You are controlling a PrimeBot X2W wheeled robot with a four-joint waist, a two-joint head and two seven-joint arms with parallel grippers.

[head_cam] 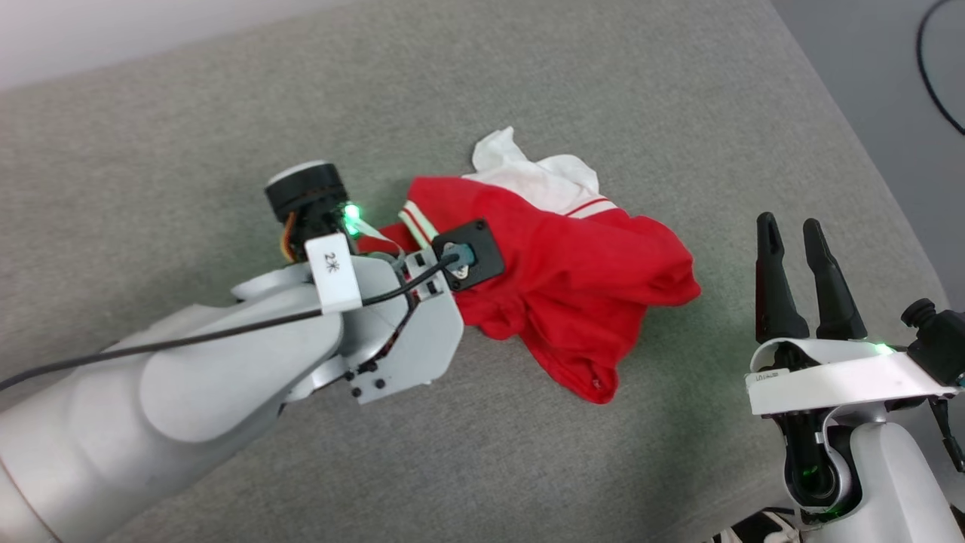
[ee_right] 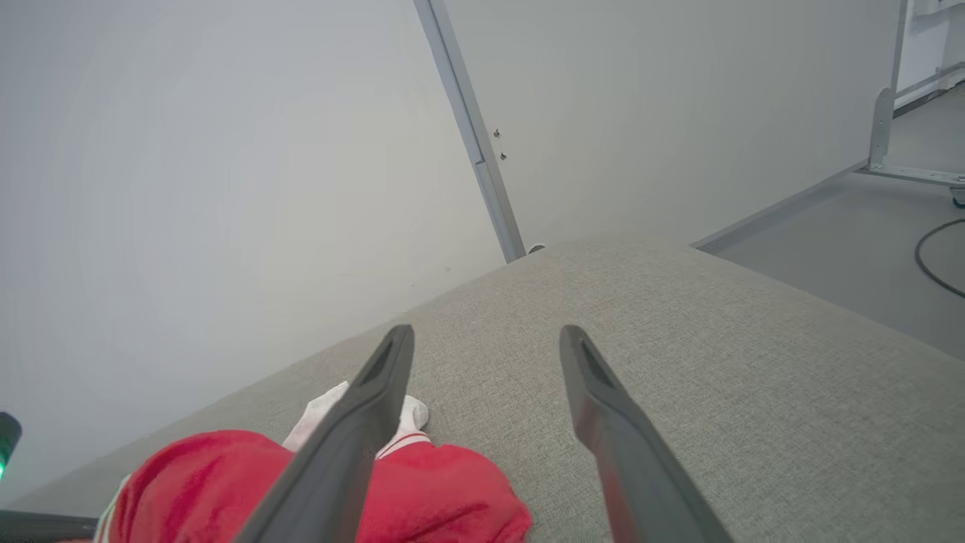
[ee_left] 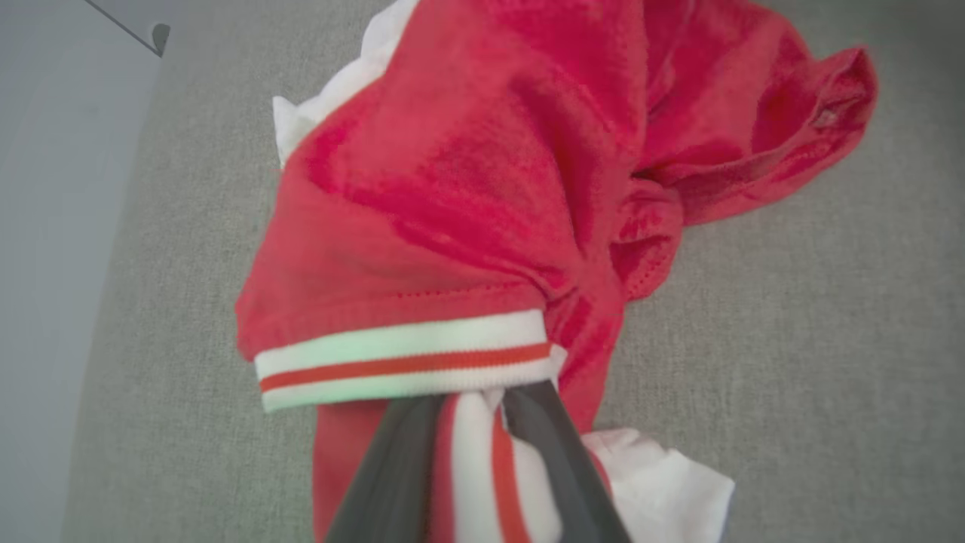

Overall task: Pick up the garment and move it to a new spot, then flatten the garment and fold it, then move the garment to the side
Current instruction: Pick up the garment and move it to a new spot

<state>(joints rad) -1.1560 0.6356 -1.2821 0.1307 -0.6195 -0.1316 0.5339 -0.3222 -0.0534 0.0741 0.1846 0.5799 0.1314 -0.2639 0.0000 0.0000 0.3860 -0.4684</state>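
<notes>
The garment (head_cam: 573, 279) lies crumpled in a heap on the grey cushioned surface (head_cam: 603, 90), red body uppermost, with a white sleeve (head_cam: 528, 170) at its far side. In the left wrist view my left gripper (ee_left: 482, 392) is shut on a bunch of the garment's (ee_left: 467, 188) white-and-red striped trim (ee_left: 399, 362) at its near-left edge. In the head view the left wrist (head_cam: 422, 302) covers those fingers. My right gripper (head_cam: 791, 234) stands open to the right of the heap, apart from it and holding nothing. Its fingers (ee_right: 377, 392) point out over the bare cushion.
The cushioned surface ends at a right edge (head_cam: 867, 136), with grey floor and a black cable (head_cam: 935, 68) beyond it. A pale wall (ee_right: 226, 188) runs along the far side. A metal frame leg (ee_right: 882, 128) stands on the floor at the far right.
</notes>
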